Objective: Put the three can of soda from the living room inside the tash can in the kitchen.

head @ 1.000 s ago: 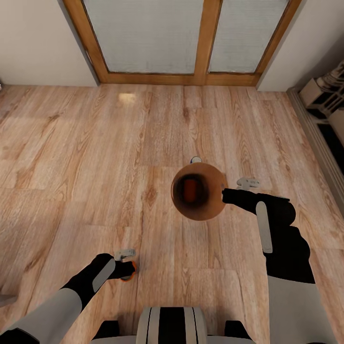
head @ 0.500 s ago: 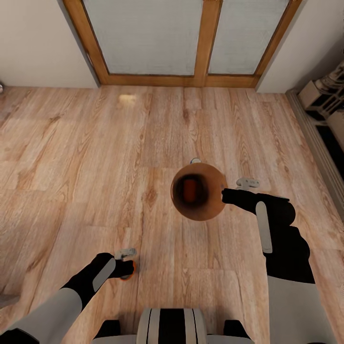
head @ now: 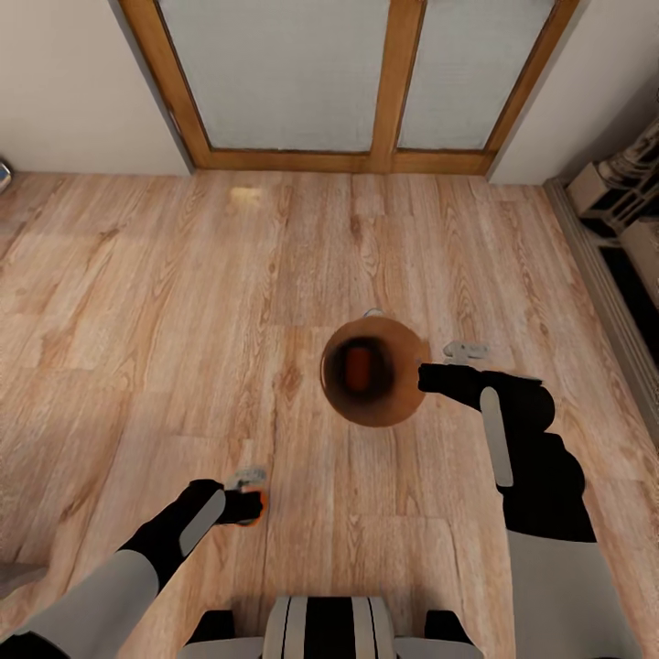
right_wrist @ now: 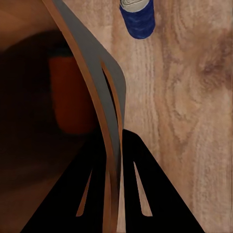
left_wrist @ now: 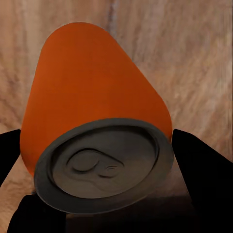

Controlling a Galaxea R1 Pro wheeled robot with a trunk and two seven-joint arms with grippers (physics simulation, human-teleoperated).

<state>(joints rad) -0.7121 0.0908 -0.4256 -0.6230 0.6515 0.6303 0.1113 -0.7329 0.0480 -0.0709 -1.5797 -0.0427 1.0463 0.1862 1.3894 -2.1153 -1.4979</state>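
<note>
Below the head camera, the copper-brown trash can is held up over the light wood floor by the right gripper. Its rim is pinched between the two black fingers, one inside the wall and one outside, so this gripper is closed on the bin. Inside the dark bin an orange soda can is seen lying at the bottom; the same can appears as an orange shape in the right wrist view.

A dark blue soda can is standing on the floor just beyond the bin, and only its grey top is visible past the far rim in the head view.

Lower down and to the left, a second orange soda can is gripped by the left gripper. The black fingers are pressed on both sides of it, and its grey top with the pull tab is turned to the wrist camera. In the head view this can is mostly hidden by the gripper.

Glass doors in a wooden frame are seen at the far wall, and an ornate fireplace edge is seen at the right.
</note>
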